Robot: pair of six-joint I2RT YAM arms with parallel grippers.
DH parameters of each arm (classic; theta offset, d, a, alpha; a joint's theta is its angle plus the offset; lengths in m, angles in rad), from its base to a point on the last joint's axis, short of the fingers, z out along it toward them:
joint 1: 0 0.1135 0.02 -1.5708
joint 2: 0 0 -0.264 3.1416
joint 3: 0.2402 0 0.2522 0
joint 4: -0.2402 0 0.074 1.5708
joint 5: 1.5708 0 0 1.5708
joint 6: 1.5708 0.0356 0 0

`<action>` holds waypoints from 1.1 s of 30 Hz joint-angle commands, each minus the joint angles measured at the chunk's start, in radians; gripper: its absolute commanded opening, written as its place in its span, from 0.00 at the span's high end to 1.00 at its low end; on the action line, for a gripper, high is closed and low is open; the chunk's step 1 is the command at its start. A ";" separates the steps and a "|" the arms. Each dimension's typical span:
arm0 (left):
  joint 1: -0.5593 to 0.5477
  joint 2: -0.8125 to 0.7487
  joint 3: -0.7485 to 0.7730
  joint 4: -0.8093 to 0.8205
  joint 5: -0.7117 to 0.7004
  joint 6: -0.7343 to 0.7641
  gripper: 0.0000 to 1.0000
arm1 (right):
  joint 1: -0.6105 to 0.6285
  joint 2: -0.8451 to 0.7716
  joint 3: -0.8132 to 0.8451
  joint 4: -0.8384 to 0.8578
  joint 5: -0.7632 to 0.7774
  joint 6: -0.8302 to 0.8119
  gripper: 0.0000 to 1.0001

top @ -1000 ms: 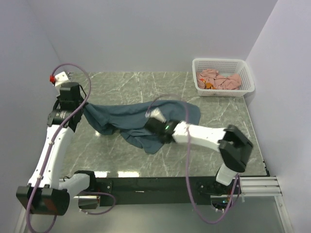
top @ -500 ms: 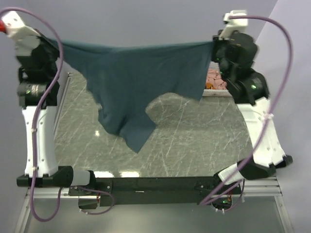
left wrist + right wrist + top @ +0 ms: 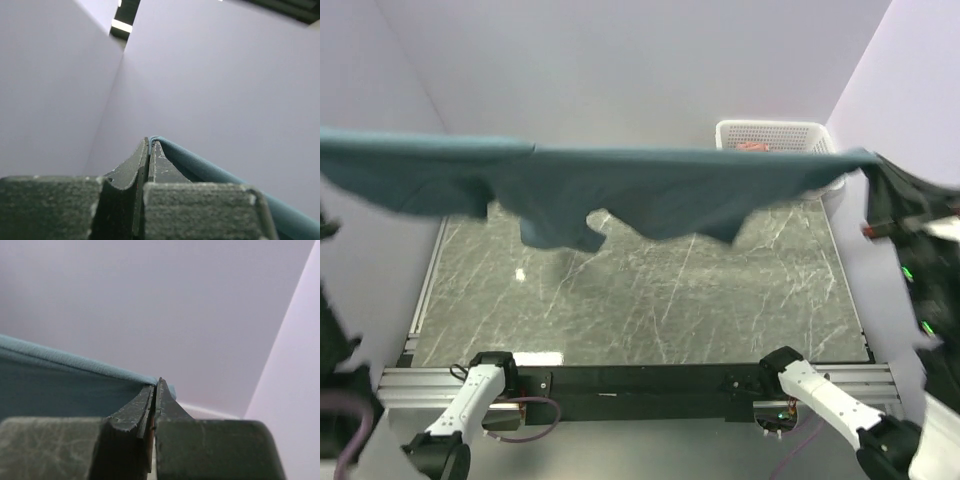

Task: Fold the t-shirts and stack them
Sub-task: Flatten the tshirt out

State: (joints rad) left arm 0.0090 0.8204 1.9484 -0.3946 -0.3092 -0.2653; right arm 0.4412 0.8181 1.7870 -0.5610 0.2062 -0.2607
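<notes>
The dark slate-blue t-shirt (image 3: 650, 185) hangs stretched wide in the air above the table, spanning nearly the whole top view. My left gripper (image 3: 150, 141) is shut on one end of its edge (image 3: 210, 167); in the top view that end runs off the left side. At the right end, my right gripper (image 3: 156, 383) is shut on the cloth (image 3: 60, 385), near the corner (image 3: 868, 160). One sleeve or flap sags lowest just left of the middle (image 3: 555, 230). A bit of a salmon-pink t-shirt (image 3: 752, 147) peeks over the cloth.
The white lattice basket (image 3: 775, 130) stands at the back right corner, mostly hidden behind the raised shirt. The green marble table (image 3: 650, 300) lies below. Plain walls close in on the left, back and right. The arm bases (image 3: 620, 385) sit at the near edge.
Both arms have lifted and spread wider. The slate-blue shirt went from lying on the table to hanging, then to being pulled taut and nearly level, high above the table.
</notes>
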 commanded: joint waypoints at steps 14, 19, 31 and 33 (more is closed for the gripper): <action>-0.053 0.120 -0.195 0.089 0.136 0.251 0.99 | -0.010 0.010 -0.234 -0.087 -0.062 -0.026 1.00; -0.053 0.239 -0.536 0.291 0.173 0.255 0.99 | -0.010 0.102 -0.538 0.140 0.015 -0.090 1.00; -0.050 0.830 -0.714 0.637 0.239 0.294 0.99 | -0.044 0.798 -0.582 0.556 0.079 -0.219 1.00; -0.049 0.941 -0.668 0.645 0.234 0.298 0.99 | -0.062 0.925 -0.507 0.558 0.088 -0.250 1.00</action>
State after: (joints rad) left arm -0.0437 1.6752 1.1862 0.0872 -0.0917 -0.0036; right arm 0.4084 1.6306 1.1679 -0.1318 0.2481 -0.4458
